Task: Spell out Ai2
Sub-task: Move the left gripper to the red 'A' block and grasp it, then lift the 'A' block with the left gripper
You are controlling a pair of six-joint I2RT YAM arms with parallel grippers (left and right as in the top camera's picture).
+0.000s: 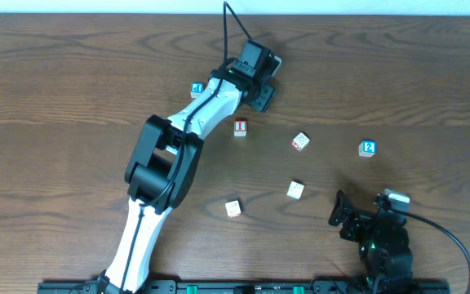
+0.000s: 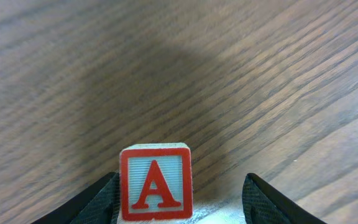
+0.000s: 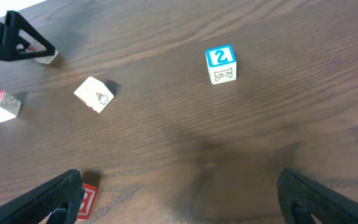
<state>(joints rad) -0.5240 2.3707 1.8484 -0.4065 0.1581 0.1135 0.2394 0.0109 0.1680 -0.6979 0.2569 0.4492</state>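
The dark wood-grain surface [image 1: 72, 82] is bare around the far-side spot where the left end effector [image 2: 183, 186] stands spread about the A cube [image 2: 155, 183]. One finger is close against the cube and the other is apart, so the cube looks not yet pinched. Its red frame and red letter face the wrist camera upright. Next, I judge, the left gripper must close on the cube to grasp it. The 2 cube [image 1: 367, 148] lies ahead of the wide-spread right end effector [image 3: 179, 180].

Matt wood-grain table [image 2: 229, 74], pale wooden A cube [image 2: 156, 185], smooth red-painted face
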